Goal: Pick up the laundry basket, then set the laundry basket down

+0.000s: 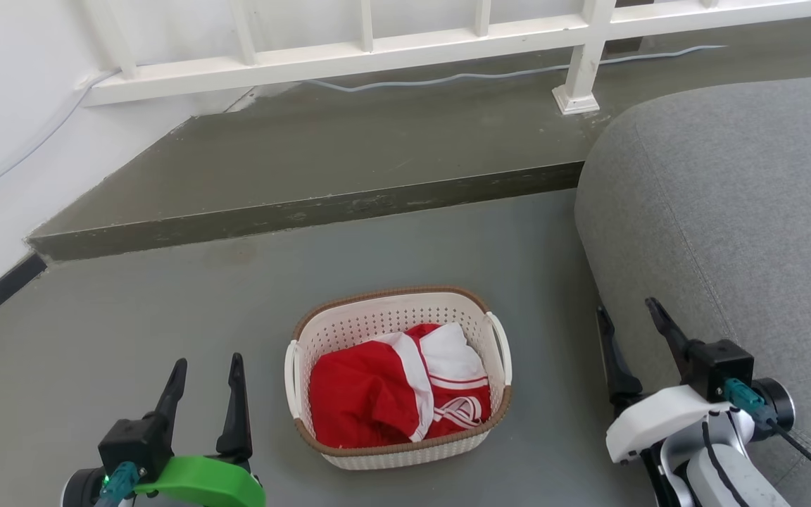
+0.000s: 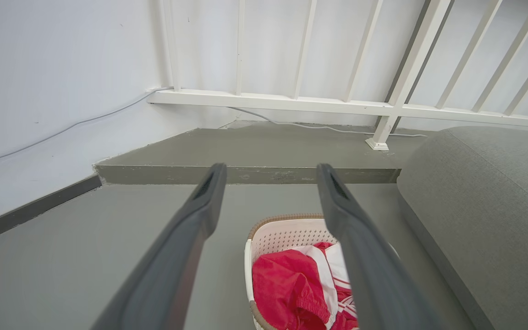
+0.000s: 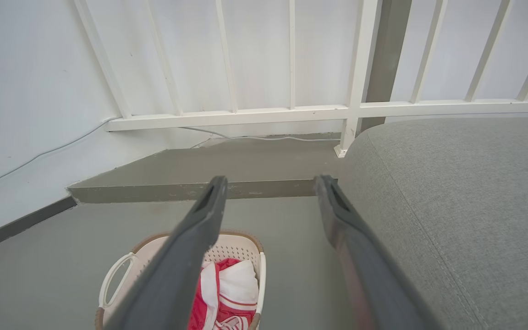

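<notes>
Cream-white perforated plastic laundry basket (image 1: 377, 320) with a brown woven-look rim sits upright on the grey floor (image 1: 131, 317), its bottom buried under red-and-white clothes (image 1: 370, 394). Both wrist views cut it off at the bottom edge, partly behind a dark finger (image 2: 360, 256). Long axis runs side to side, white loop handles (image 1: 505, 348) at the ends. Left gripper (image 1: 208, 360) is left of the basket, right gripper (image 1: 625, 305) right of it, both with fingers spread, holding nothing.

I see the laundry basket (image 1: 384, 318) cream-white and perforated, rim woven brown; the clothes (image 1: 370, 394) are red with white bands. Floor (image 1: 131, 324) grey-green, couch (image 1: 729, 211) grey, railing (image 1: 391, 49) white. My left pincer (image 1: 208, 360) is black on green, the right pincer (image 1: 625, 306) black on white.
</notes>
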{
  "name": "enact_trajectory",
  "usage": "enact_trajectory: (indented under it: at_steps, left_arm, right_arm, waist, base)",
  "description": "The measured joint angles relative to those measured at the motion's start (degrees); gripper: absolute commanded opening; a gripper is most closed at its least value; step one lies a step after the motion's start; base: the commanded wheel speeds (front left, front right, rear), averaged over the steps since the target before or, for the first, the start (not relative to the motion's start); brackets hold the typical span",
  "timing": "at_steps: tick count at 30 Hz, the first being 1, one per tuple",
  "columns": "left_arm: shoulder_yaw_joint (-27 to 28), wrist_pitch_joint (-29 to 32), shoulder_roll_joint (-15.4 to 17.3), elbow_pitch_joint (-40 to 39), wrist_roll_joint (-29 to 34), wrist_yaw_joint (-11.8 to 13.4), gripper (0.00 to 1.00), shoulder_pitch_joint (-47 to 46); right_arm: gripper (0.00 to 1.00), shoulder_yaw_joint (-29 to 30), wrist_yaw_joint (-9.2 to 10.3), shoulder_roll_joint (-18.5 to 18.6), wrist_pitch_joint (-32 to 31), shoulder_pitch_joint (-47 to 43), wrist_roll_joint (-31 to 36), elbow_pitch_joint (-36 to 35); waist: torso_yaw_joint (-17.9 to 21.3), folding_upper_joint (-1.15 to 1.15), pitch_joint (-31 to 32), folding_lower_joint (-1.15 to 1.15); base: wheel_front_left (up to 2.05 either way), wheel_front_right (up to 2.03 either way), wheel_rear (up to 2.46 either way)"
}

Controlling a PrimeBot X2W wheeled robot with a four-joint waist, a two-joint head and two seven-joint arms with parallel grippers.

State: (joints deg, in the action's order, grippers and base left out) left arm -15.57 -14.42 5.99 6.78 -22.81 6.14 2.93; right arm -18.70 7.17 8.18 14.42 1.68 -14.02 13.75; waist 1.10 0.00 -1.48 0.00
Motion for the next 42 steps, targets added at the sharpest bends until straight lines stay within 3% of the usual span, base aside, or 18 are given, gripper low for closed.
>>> enact_trajectory:
  at_steps: [17, 18, 28, 42]
  left_arm:
    - [-0.09, 0.0, -0.22, -1.21, 0.38, 0.15, 1.0, 1.2]
    - [-0.09, 0.0, -0.26, -1.33, 0.38, 0.27, 0.0, 1.21]
    - [-0.38, 0.25, -0.88, 0.25, -1.72, -0.1, 0.0, 2.1]
    - [1.32, 2.1, -1.12, 0.03, -12.27, -1.67, 0.0, 2.19]
  right_arm:
    - [1.0, 0.76, 0.0, -0.94, 0.0, -1.2, 0.65, -0.79]
    - [0.0, 0.79, 0.0, -0.94, 0.0, -1.26, 0.66, -0.8]
    - [0.0, 0.85, -0.62, -1.49, -0.1, -3.41, -1.15, 0.59]
    - [0.0, 2.79, -2.37, -2.13, -1.43, -3.66, -12.84, -0.81]
  waist:
    - [-0.29, 0.0, 0.18, 0.0]
    - [-0.29, 0.0, 0.21, 0.0]
    - [-0.33, 0.0, 0.28, 0.0]
    - [-0.41, 0.0, 0.37, 0.0]
  base:
    - [0.0, 0.0, 0.0]
    - [0.0, 0.0, 0.0]
    - [0.0, 0.0, 0.0]
    - [0.0, 0.0, 0.0]
